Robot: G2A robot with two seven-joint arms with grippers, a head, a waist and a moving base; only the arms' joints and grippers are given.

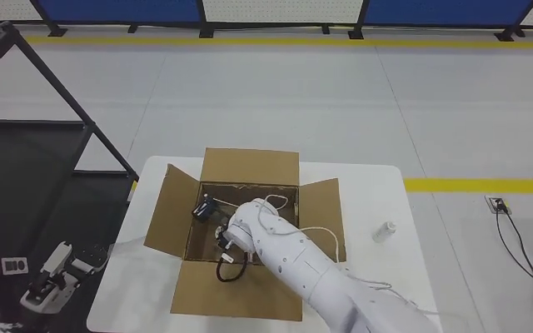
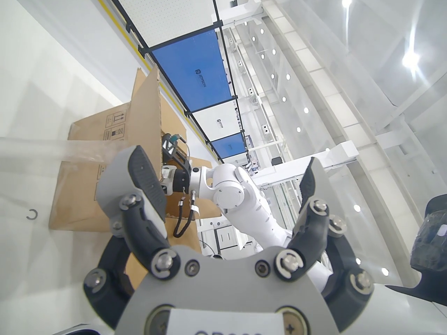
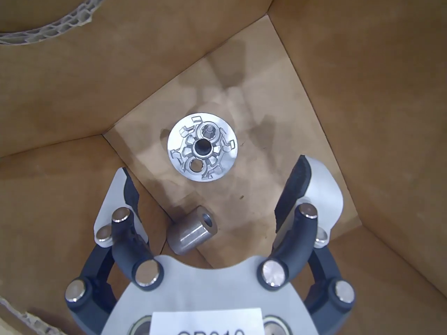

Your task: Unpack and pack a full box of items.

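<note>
The cardboard box stands open in the middle of the white table, all four flaps folded outward. It is plain brown board, and in the left wrist view an outer wall carries printed handling marks. The right arm goes down into it from the table's near edge.

The right wrist view looks at the box floor. A round metal disc with a centre bore and smaller holes lies flat near the middle. A short metal sleeve lies on its side by a floor corner, apart from the disc. The right gripper hangs above them with its fingers spread wide, grasping nothing.

The top view adds a small pale bottle on the table between the box's right flap and the table's right edge. The left wrist view, low and outside the box, catches a small C-shaped clip on the table near the box's outer wall.

The left gripper sits beyond the table's left edge, near the front corner — released, pads apart. Bare table runs along both sides of the flaps — inside, the box walls stand close around the right gripper.
</note>
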